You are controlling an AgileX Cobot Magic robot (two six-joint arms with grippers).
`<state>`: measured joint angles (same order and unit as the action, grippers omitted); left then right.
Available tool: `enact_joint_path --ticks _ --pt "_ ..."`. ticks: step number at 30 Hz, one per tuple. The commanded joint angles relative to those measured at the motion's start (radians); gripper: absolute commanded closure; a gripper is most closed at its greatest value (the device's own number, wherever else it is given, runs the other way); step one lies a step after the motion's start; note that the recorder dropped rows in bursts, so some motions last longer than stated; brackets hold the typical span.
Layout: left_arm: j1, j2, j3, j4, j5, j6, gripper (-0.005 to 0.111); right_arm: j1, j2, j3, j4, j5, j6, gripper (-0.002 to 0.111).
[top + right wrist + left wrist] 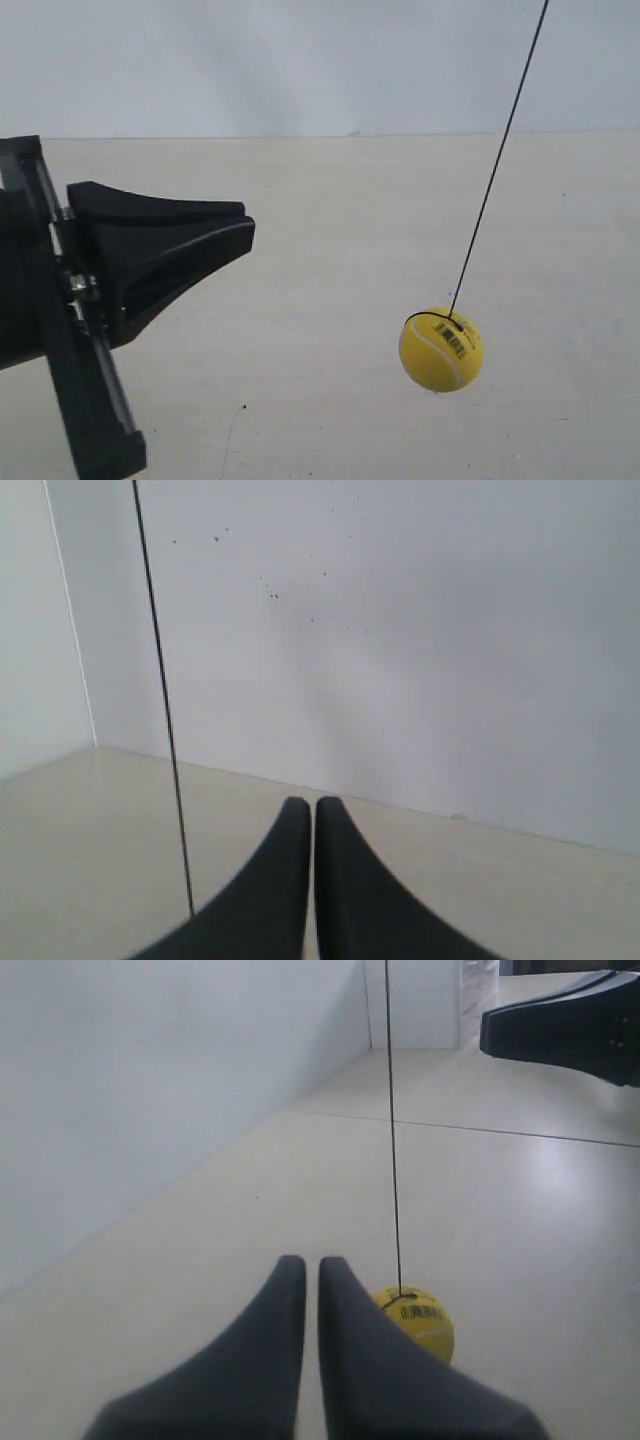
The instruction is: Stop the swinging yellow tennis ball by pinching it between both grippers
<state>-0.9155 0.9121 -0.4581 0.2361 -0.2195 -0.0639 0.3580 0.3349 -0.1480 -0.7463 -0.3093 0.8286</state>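
1. The left gripper [311,1262], black with pointed wedge-shaped fingers, is squeezed down to a thin slit. There's nothing between the fingers.
2. Just past one fingertip in the left wrist view sits the small yellow tennis ball [425,1320] with a black barcode print. That finger hides part of it. Can't tell if they actually touch.
3. A thin dark string [392,1140] runs straight up from the top of the ball and out of frame.
4. Further out in that view, a second black gripper [492,1030] pokes in, well apart from the ball, over the pale beige floor [520,1220].
5. The right gripper [311,803] has the same black wedge fingers, also pressed nearly together and empty. Its camera only catches the string [160,680] off to one side and a plain white wall [420,660], no ball.
6. In the exterior view, the gripper of the arm at the exterior view's left [248,222] looks pinched together too, and it's well apart from the ball [441,348]. The ball hangs free at the view's right on a slanted string [495,170], with nothing touching it.
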Motion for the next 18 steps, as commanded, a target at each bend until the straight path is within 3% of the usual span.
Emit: enact_joint_path --ticks 1,7,18 --pt "-0.001 -0.082 -0.002 -0.016 0.069 -0.033 0.102 0.001 -0.038 -0.004 0.003 0.005 0.007 0.108" --pt "-0.001 -0.209 -0.002 -0.016 0.233 -0.033 0.102 0.001 -0.057 -0.004 0.003 0.005 0.011 0.108" --pt "-0.001 -0.240 -0.002 -0.016 0.243 -0.033 0.102 0.001 -0.057 -0.004 0.003 -0.016 0.011 0.108"
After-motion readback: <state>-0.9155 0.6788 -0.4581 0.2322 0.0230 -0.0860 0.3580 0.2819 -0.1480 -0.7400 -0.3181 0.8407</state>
